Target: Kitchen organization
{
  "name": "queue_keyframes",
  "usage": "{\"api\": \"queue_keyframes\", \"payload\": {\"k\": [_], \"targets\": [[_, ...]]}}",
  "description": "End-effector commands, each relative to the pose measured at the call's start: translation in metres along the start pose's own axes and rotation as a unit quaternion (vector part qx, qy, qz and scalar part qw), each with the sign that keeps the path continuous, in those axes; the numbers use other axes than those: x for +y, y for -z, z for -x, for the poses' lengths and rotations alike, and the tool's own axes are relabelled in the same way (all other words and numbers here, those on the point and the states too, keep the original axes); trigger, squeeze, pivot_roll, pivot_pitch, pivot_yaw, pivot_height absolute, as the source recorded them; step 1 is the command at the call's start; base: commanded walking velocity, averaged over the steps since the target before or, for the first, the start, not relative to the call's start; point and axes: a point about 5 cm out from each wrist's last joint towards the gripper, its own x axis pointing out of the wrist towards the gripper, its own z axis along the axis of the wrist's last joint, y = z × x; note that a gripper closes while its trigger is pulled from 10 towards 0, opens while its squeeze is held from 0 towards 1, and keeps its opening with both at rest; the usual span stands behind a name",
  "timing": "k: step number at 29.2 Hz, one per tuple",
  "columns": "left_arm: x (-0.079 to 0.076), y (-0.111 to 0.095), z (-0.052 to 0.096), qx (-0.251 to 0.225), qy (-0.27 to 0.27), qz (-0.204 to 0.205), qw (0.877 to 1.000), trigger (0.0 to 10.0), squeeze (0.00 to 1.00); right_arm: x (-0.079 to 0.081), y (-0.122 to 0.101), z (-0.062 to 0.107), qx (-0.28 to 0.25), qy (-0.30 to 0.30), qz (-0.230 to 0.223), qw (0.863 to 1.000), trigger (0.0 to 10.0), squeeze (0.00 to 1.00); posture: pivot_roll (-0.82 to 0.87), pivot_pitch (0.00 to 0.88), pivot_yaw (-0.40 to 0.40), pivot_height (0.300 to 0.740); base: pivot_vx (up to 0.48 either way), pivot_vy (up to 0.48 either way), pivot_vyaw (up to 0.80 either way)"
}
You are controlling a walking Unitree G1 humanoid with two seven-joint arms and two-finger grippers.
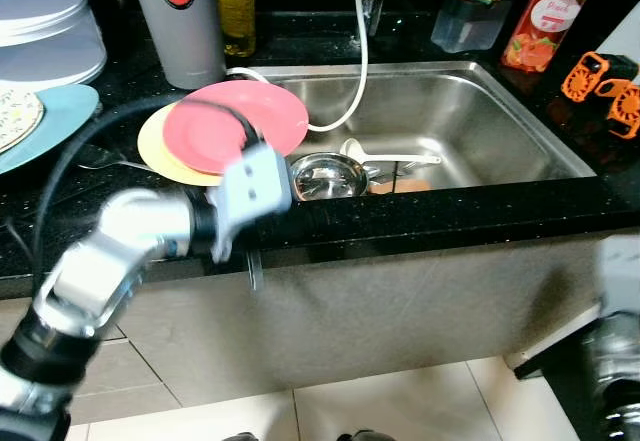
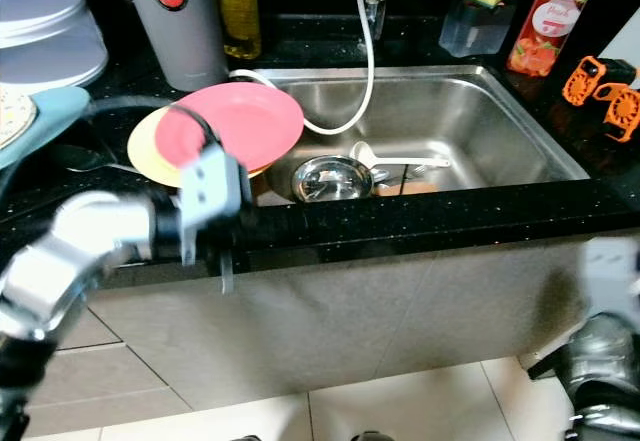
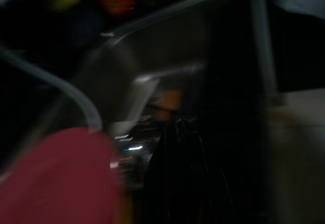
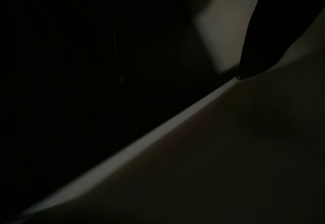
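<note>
So the left gripper [image 1: 255, 196], blurry so can't tell its fingers, sits at the pink plate's [image 1: 240, 121] 6 o'clock edge. Looks like moving past, not grabbing that rim.

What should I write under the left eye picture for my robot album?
The left gripper moves past a pink plate stacked on a yellow plate beside the steel sink.

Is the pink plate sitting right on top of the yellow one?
Touching. In the left eye view the pink plate lies stacked on the yellow plate, covering most of it with no gap at the overlapping rim.
</note>
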Motion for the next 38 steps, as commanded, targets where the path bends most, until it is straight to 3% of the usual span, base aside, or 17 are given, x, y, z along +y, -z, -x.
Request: {"api": "queue_keyframes", "payload": {"k": [1,3,4,6,7,9,11,13,14,16,18,19,22,25,28,30,38], "targets": [[0.02,-0.004,0.016,0.019,-0.06,-0.029,0.998,10.0,0.0,0.013,-0.006,0.002,-0.018,-0.038,0.005,0.999,10.0,0.0,0.12,0.052,-0.046,0.74,0.0,0.0,0.0],[0.038,-0.009,0.037,0.026,-0.124,-0.039,0.991,10.0,0.0,0.039,-0.015,0.009,-0.035,-0.082,0.003,0.996,10.0,0.0,0.13,0.056,-0.044,0.74,0.0,0.0,0.0],[0.038,-0.009,0.037,0.026,-0.124,-0.039,0.991,10.0,0.0,0.039,-0.015,0.009,-0.035,-0.082,0.003,0.996,10.0,0.0,0.13,0.056,-0.044,0.74,0.0,0.0,0.0],[0.051,-0.013,0.059,0.028,-0.198,-0.036,0.979,10.0,0.0,0.058,-0.024,0.015,-0.052,-0.116,0.003,0.992,10.0,0.0,0.14,0.056,-0.043,0.74,0.0,0.0,0.0],[0.051,-0.013,0.059,0.028,-0.198,-0.036,0.979,10.0,0.0,0.058,-0.024,0.015,-0.052,-0.116,0.003,0.992,10.0,0.0,0.14,0.056,-0.043,0.74,0.0,0.0,0.0],[0.057,-0.016,0.085,0.015,-0.271,-0.014,0.962,10.0,0.0,0.071,-0.031,0.019,-0.064,-0.141,0.005,0.988,10.0,0.0,0.15,0.06,-0.048,0.74,0.0,0.0,0.0],[0.056,-0.016,0.094,0.008,-0.292,-0.003,0.956,10.0,0.0,0.074,-0.033,0.02,-0.068,-0.149,0.006,0.987,10.0,0.0,0.15,0.06,-0.048,0.74,0.0,0.0,0.0],[0.05,-0.018,0.123,-0.021,-0.352,0.021,0.935,10.0,0.0,0.077,-0.037,0.021,-0.072,-0.162,0.008,0.984,10.0,0.0,0.17,0.066,-0.058,0.74,0.0,0.0,0.0],[0.05,-0.018,0.123,-0.021,-0.352,0.021,0.935,10.0,0.0,0.077,-0.037,0.021,-0.072,-0.162,0.008,0.984,10.0,0.0,0.17,0.066,-0.058,0.74,0.0,0.0,0.0],[0.041,-0.016,0.159,-0.018,-0.421,0.019,0.907,10.0,0.0,0.077,-0.043,0.019,-0.077,-0.167,0.01,0.983,10.0,0.0,0.18,0.066,-0.062,0.74,0.0,0.0,0.0],[0.033,-0.013,0.181,-0.009,-0.46,0.016,0.888,10.0,0.0,0.078,-0.047,0.019,-0.081,-0.171,0.012,0.982,10.0,0.0,0.19,0.067,-0.069,0.74,0.0,0.0,0.0],[0.033,-0.013,0.181,-0.009,-0.46,0.016,0.888,10.0,0.0,0.078,-0.047,0.019,-0.081,-0.171,0.012,0.982,10.0,0.0,0.19,0.067,-0.069,0.74,0.0,0.0,0.0],[0.011,0.006,0.218,0.001,-0.507,0.055,0.86,10.0,0.0,0.083,-0.053,0.02,-0.089,-0.18,0.017,0.98,10.0,0.0,0.22,0.065,-0.078,0.74,0.0,0.0,0.0],[-0.009,0.023,0.236,0.027,-0.526,0.089,0.845,10.0,0.0,0.087,-0.058,0.021,-0.095,-0.186,0.018,0.978,10.0,0.0,0.23,0.062,-0.085,0.74,0.0,0.0,0.0],[-0.018,0.028,0.24,0.039,-0.528,0.104,0.842,10.0,0.0,0.088,-0.06,0.021,-0.097,-0.188,0.018,0.977,10.0,0.0,0.23,0.062,-0.085,0.74,0.0,0.0,0.0],[-0.039,0.036,0.239,0.062,-0.51,0.131,0.848,10.0,0.0,0.089,-0.061,0.022,-0.099,-0.191,0.019,0.976,10.0,0.0,0.23,0.06,-0.087,0.74,0.0,0.0,0.0],[-0.092,0.055,0.227,0.121,-0.437,0.219,0.864,10.0,0.0,0.088,-0.061,0.021,-0.098,-0.193,0.022,0.976,10.0,0.0,0.24,0.067,-0.088,0.74,0.0,0.0,0.0]]}}
